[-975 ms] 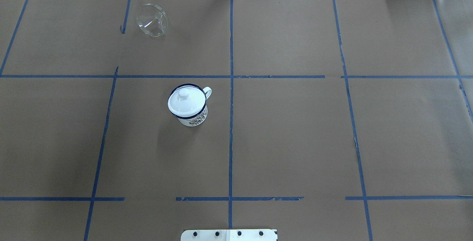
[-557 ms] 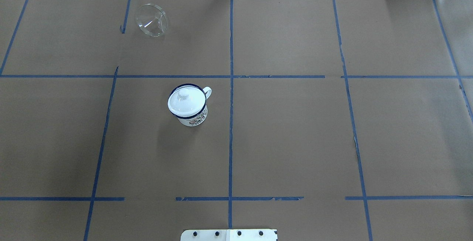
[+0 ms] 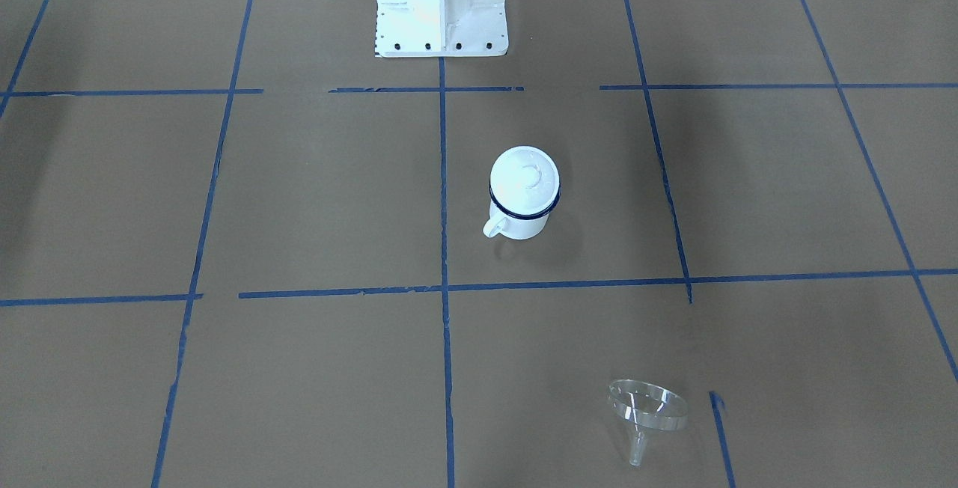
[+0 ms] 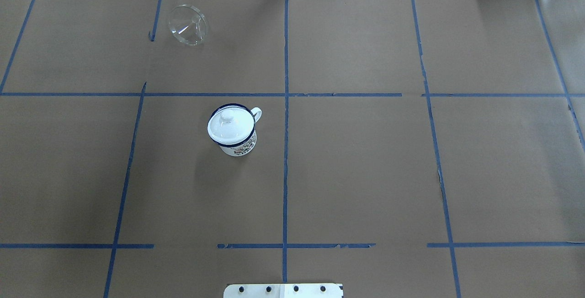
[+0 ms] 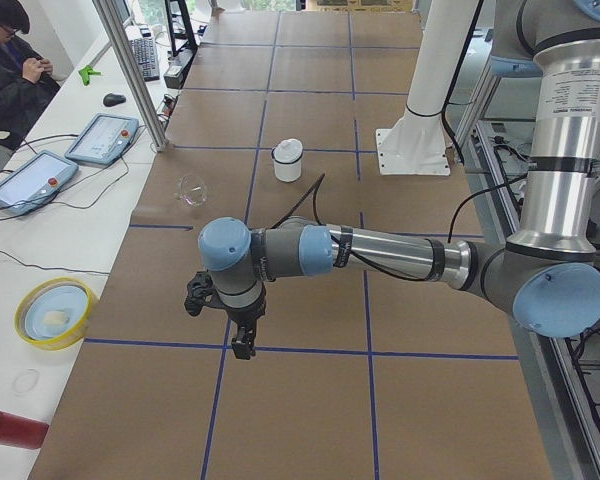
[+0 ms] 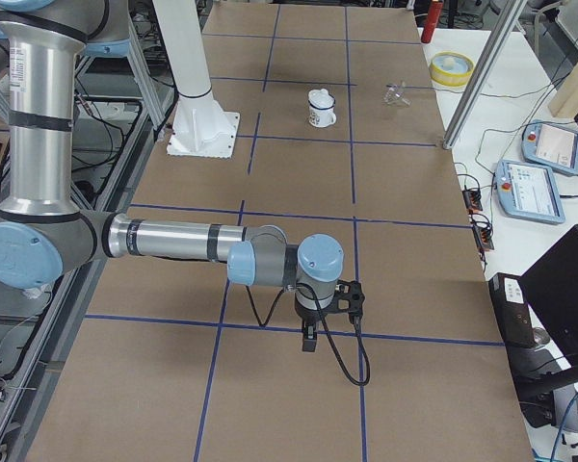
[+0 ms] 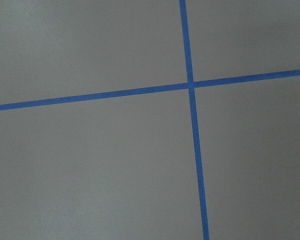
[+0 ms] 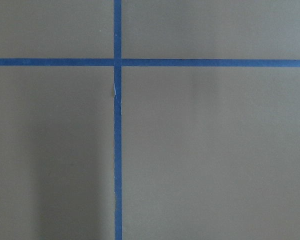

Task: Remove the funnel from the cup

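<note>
The clear funnel lies on its side on the brown paper at the far left, apart from the cup; it also shows in the front view. The white cup with a dark blue rim stands left of centre, a white domed lid resting on it. Both arms hover far from these, at the table's ends. The left gripper shows only in the left side view and the right gripper only in the right side view; I cannot tell whether they are open or shut. The wrist views show only paper and blue tape.
A white post stands at the near middle edge. A yellow-rimmed bowl and control tablets sit beyond the table's far edge, where a person is seated. Blue tape lines grid the paper.
</note>
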`<state>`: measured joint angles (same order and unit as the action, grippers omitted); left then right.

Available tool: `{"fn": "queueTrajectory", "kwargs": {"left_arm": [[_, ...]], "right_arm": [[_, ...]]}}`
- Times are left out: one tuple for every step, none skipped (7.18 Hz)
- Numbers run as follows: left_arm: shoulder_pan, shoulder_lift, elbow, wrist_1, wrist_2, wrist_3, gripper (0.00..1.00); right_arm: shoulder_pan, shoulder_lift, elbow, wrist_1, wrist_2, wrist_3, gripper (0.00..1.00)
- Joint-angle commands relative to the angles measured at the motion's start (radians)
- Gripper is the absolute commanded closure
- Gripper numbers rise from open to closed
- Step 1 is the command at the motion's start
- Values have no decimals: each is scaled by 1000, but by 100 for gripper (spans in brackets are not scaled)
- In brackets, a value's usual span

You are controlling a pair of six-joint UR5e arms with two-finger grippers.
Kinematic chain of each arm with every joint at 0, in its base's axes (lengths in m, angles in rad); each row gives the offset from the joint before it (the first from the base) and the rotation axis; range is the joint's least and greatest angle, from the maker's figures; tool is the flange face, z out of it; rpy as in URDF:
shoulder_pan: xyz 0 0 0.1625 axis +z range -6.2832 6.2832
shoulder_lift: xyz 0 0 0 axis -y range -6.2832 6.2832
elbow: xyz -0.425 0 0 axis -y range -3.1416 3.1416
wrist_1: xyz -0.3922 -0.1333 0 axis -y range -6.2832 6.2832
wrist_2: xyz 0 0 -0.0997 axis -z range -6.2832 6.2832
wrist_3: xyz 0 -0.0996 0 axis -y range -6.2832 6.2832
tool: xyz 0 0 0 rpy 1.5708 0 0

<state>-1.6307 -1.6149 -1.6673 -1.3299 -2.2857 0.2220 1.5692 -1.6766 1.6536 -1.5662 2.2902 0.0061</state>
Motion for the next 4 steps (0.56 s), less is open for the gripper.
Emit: {"fn": "queueTrajectory", "kwargs": {"left_arm": [[0,1,1,0,-1,0,0],[0,1,0,0,-2,2,0],[-1,1,-5,0,-2,4,0],[-1,1,-2,0,-2,5,0]], "right_arm": [[0,0,0,0,0,0,0],[0,0,0,0,0,0,0],[0,0,0,0,0,0,0],[0,0,0,0,0,0,0]]}}
